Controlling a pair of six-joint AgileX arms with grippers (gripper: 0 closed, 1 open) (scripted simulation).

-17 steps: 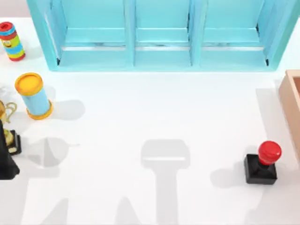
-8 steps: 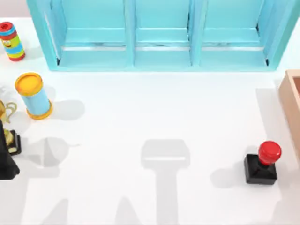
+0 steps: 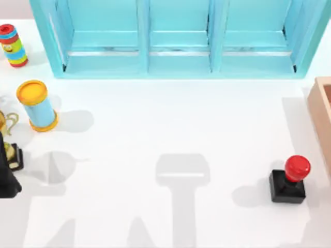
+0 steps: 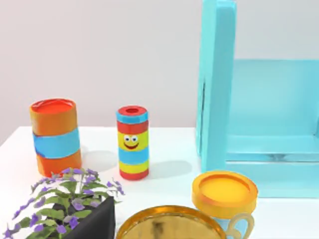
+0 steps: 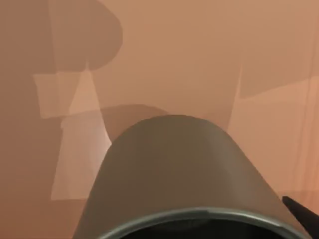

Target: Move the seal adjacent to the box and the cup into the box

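while upright, seal [image 3: 288, 181] shows a red knob on black block.

Glossy red-knobbed seal [image 3: 289, 182], wood-look box [image 3: 321, 111]

Setting is presenting as a rendered simulation tabletop, not a lived-in room: a plain white table [image 3: 155, 129] is lying bare under flat lighting, a turquoise shelf unit [image 3: 176, 36] is standing at 12 o'clock, and toy-like coloured cylinders [image 3: 13, 45] are sitting at 10 o'clock.
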